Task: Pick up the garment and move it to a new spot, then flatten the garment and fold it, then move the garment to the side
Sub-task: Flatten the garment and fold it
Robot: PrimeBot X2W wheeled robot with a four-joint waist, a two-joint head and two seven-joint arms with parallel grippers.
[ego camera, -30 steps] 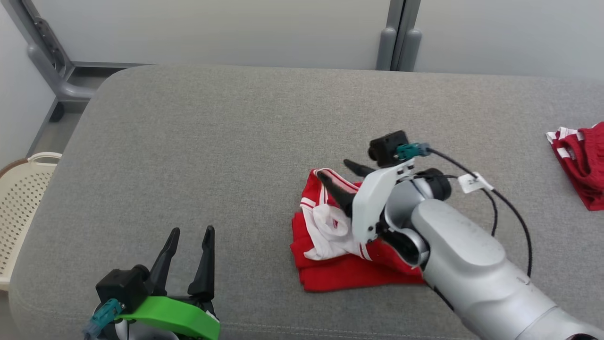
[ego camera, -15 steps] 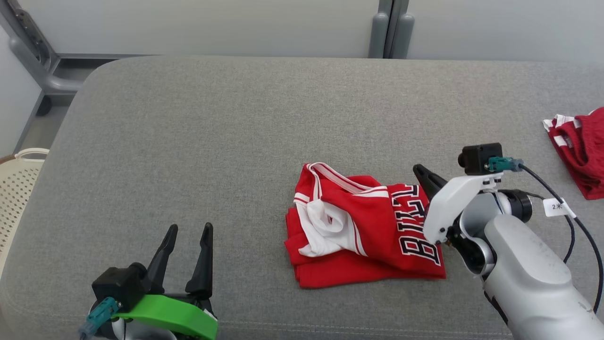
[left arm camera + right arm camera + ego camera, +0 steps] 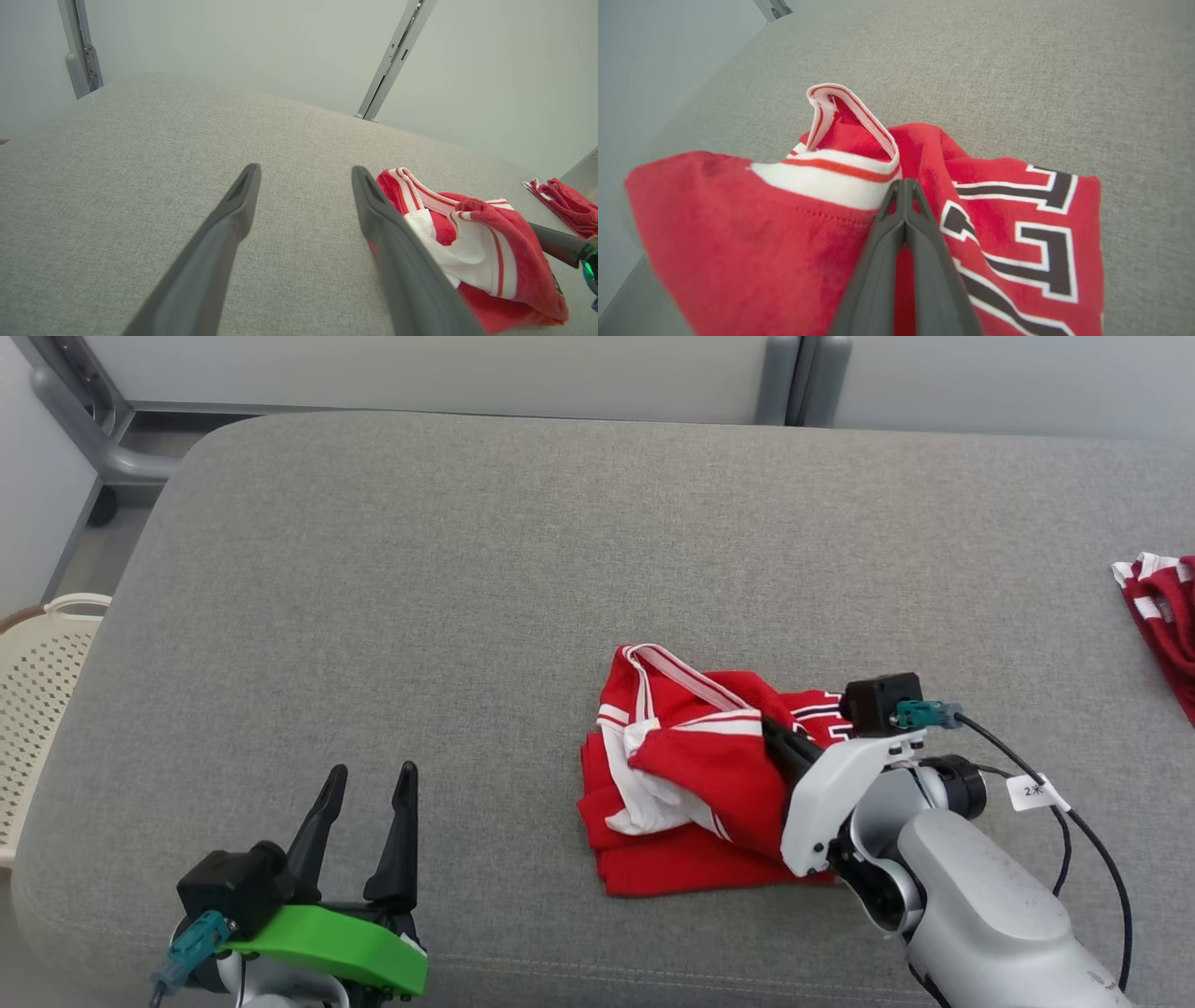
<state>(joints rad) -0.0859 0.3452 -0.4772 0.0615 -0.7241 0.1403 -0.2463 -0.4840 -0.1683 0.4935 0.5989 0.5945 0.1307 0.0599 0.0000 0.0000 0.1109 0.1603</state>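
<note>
Open grey cushion point(image 3: 448, 579) left of the garment point(image 3: 691, 784) — red heap point(image 3: 1167, 616) at far right.

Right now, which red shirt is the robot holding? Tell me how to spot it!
Start at the big grey cushion. Near its front edge, right of centre, lies a crumpled red jersey, with the right gripper shut on its fabric. Unlike the other red garment at the cushion's far right edge, it has black block letters outlined in white.
</note>
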